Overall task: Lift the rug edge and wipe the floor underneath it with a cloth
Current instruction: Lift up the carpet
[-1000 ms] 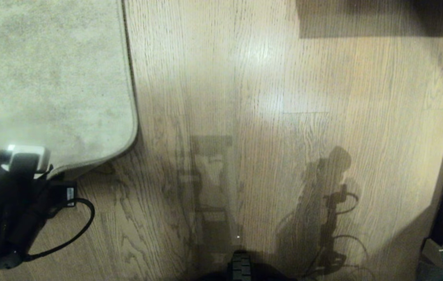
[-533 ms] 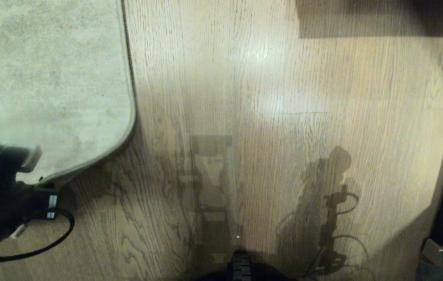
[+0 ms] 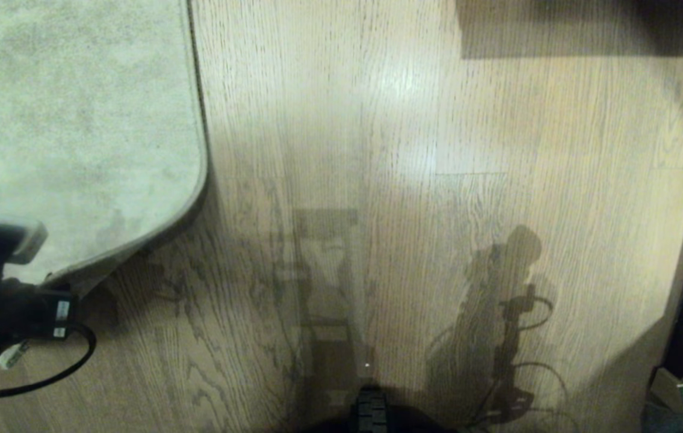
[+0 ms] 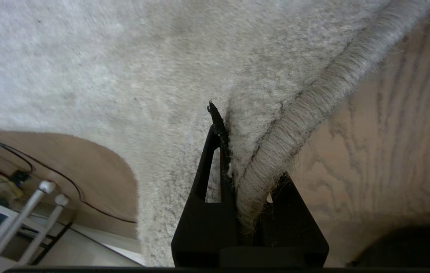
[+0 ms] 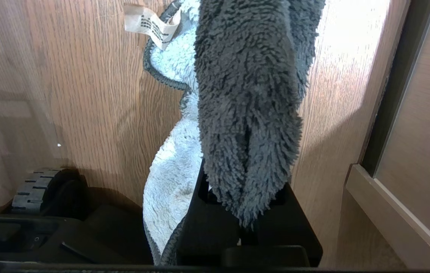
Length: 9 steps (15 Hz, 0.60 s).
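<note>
**Two grips made, no wiping yet**

Both grippers have what they need, and the cleaning itself is still to come. On the left, the left gripper is clamped narrow on the rug edge, with the thick bound border pinched between its jaws just ahead of the wrist. In the head view the rug's near corner is raised off the floor and casts a shadow beside that arm; the lift looks only partial, so the boards beneath the rug are barely uncovered.

Further right, between the arms, lies open wood with only shadows on it. Nothing there tells whether any patch has been wiped.

At the far right, the right gripper is closed on the cloth, which hangs forward from the jaws, dark grey pile on one face and pale blue on the other, above the floor and well away from the rug. At the cloth's left edge hangs a small care label; it carries printed lines, too small to read. No brand shows anywhere else.

Left to do, as I judge it: raise the edge higher, bring the cloth across beneath it, and wipe.
</note>
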### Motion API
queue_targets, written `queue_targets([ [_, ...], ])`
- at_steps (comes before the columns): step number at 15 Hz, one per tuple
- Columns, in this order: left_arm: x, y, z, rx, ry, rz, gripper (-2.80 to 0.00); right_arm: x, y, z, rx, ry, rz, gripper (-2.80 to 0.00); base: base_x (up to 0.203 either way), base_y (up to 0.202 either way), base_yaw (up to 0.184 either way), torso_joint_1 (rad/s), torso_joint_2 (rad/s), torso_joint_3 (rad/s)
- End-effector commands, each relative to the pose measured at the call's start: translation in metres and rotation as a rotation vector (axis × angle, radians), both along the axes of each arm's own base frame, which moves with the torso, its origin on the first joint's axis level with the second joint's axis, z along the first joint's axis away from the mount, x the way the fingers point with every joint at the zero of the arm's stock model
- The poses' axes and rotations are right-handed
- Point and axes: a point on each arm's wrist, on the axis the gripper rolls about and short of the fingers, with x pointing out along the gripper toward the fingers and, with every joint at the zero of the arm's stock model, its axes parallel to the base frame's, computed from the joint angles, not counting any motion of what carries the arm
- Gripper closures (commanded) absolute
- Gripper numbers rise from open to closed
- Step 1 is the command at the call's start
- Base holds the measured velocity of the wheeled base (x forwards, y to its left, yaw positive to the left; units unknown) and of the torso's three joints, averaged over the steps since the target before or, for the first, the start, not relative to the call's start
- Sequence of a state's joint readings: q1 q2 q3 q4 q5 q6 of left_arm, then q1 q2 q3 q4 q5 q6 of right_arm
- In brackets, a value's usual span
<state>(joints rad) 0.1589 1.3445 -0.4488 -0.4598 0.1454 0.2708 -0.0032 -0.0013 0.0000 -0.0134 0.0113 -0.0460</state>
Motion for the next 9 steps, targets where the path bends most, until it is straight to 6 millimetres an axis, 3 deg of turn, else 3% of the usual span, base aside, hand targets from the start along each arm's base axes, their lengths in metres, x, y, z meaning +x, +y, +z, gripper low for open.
queue_targets([
  [1,0.008,0.011,0.002,0.002,0.000,0.008,0.00,0.000,0.000,0.000,-0.002,0.001,0.001,0.00,0.000,0.000,0.000,0.000,0.00,0.000],
  [4,0.013,0.023,0.004,-0.013,-0.008,0.019,0.00,0.000,0.000,0.000,-0.002,0.001,0.001,0.00,0.000,0.000,0.000,0.000,0.00,0.000],
  [9,0.012,0.024,0.002,-0.015,-0.002,0.024,0.00,0.000,0.000,0.000,-0.002,0.001,0.001,0.00,0.000,0.000,0.000,0.000,0.00,0.000],
])
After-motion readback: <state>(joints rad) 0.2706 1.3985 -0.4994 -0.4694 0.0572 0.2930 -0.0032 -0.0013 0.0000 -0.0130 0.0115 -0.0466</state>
